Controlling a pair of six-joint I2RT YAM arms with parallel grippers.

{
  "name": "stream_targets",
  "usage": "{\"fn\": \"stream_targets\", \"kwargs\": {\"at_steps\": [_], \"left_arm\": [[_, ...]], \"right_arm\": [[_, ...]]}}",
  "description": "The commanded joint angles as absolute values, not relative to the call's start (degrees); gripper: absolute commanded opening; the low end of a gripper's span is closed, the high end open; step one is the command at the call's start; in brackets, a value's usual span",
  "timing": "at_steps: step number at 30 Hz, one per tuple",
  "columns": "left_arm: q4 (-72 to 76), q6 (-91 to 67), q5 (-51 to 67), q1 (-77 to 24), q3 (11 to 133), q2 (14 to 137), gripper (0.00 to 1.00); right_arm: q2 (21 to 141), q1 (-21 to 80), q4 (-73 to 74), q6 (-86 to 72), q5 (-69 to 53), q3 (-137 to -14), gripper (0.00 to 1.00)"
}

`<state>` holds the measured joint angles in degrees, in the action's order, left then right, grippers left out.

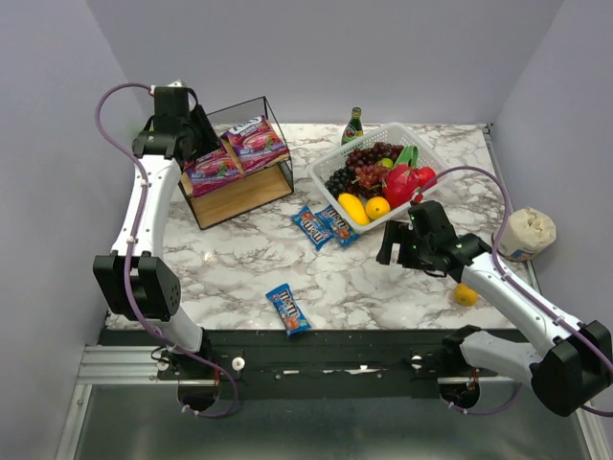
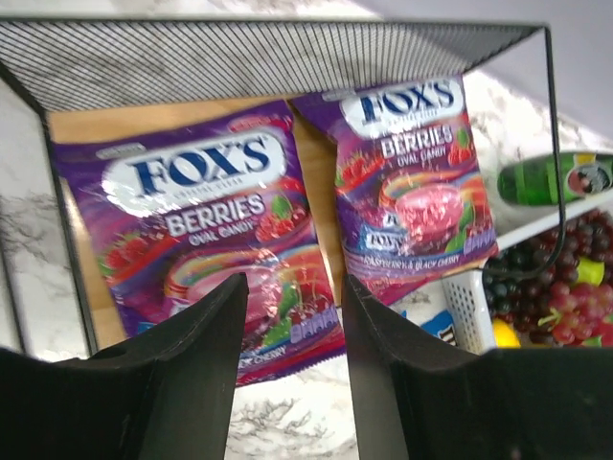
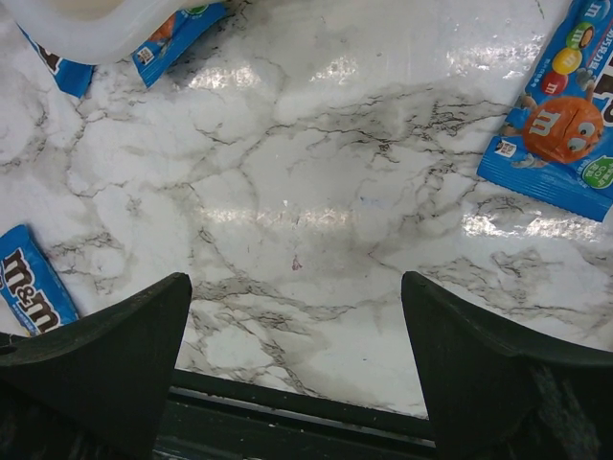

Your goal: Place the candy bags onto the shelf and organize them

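Note:
Two purple-magenta candy bags lie side by side on the top board of the black wire shelf (image 1: 273, 177): the left bag (image 1: 213, 171) and the right bag (image 1: 256, 142). My left gripper (image 1: 201, 139) hovers over the left bag, open and empty. The left wrist view shows both bags (image 2: 206, 225) (image 2: 412, 182) and the open gripper (image 2: 292, 287). Four blue packets lie on the table: two (image 1: 311, 227) (image 1: 337, 224) by the basket, one (image 1: 288, 309) near the front edge, one by my right gripper. My right gripper (image 1: 391, 251) is open and empty above bare marble (image 3: 295, 280), a blue packet (image 3: 556, 115) to its right.
A white lattice basket (image 1: 421, 153) of fruit stands at the back right, a green bottle (image 1: 353, 126) behind it. A small orange (image 1: 465, 294) and a paper roll (image 1: 525, 233) sit at the right. Another blue packet (image 3: 34, 287) lies left of the right gripper.

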<state>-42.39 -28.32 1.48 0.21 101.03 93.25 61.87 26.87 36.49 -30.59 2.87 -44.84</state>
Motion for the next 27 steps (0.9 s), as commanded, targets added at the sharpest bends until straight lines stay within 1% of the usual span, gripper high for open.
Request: {"fn": "stream_targets", "kwargs": {"at_steps": [1,5,12,20,27], "left_arm": [[-41.9,-28.9,-1.0,-2.0,95.1,92.5,0.54],[-40.0,-28.1,-8.1,-3.5,91.1,92.2,0.54],[-40.5,-25.9,-16.5,-5.4,90.1,94.0,0.55],[-41.0,-24.3,-19.7,-5.4,92.5,98.3,0.55],[-40.0,-22.1,-18.9,-5.4,95.3,102.2,0.54]], "right_arm": [[62.0,26.5,35.2,-30.6,1.9,-44.0,0.99],[61.8,26.5,35.2,-30.4,1.8,-43.8,0.99],[61.5,26.4,35.4,-30.2,2.0,-44.0,0.99],[61.5,26.2,35.9,-30.1,2.6,-44.2,0.99],[61.4,26.2,36.2,-30.6,3.0,-44.2,0.99]]}}
